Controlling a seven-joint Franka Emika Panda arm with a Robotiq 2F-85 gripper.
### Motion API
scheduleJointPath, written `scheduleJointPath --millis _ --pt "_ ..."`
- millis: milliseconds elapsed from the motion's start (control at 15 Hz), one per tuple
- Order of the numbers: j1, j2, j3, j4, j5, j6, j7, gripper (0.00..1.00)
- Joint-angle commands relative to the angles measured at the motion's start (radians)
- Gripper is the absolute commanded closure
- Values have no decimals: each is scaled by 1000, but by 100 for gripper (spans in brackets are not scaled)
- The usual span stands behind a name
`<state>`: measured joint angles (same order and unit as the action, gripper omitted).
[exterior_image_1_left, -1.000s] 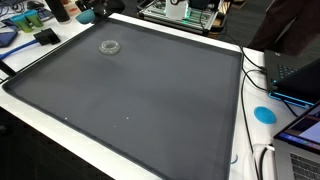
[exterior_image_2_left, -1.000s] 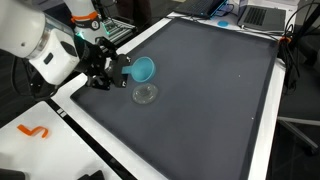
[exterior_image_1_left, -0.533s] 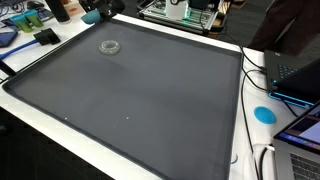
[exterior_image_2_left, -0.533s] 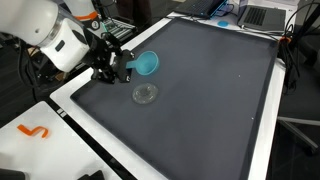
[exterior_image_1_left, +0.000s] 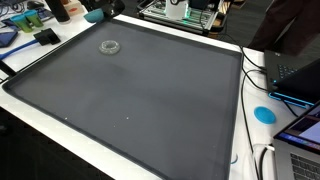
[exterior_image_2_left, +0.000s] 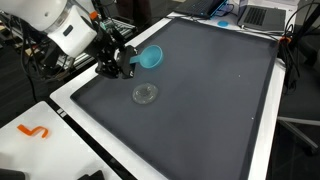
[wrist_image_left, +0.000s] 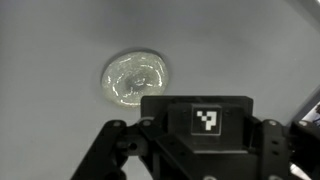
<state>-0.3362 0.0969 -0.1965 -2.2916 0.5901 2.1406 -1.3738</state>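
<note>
My arm (exterior_image_2_left: 60, 30) reaches in low from the edge of the table, behind the clear glass dish (exterior_image_2_left: 145, 94), and my wrist is bent so that my claw (exterior_image_2_left: 134, 63) points mostly down over the mat. My claw is about half open, gripping the handle of a blue cup (exterior_image_2_left: 151, 57). The cup hangs in the air, just above and behind the glass dish, and it does not touch the dish.

In the wrist view the same dish (wrist_image_left: 135, 80) lies flat in front of the black block in my claw, which carries a square black and white tag (wrist_image_left: 207, 120). My fingertips do not show there.

The dish rests on a large dark grey mat (exterior_image_2_left: 210, 90) with a white table border (exterior_image_2_left: 60, 150) around it. An orange piece (exterior_image_2_left: 35, 131) lies on a separate white surface, well apart from the dish. In an exterior view, laptops (exterior_image_1_left: 300, 75) and a blue disc (exterior_image_1_left: 264, 114) stand far from the dish, beyond the opposite side of the mat.
</note>
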Motion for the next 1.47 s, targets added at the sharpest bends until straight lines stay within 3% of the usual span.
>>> scheduleJointPath --millis 0,733,1400 --pt "34 -58 -8 -53 -36 54 26 72" --pt "96 -116 1 -55 -235 101 159 72" --pt "148 -226 27 -12 -611 53 325 72"
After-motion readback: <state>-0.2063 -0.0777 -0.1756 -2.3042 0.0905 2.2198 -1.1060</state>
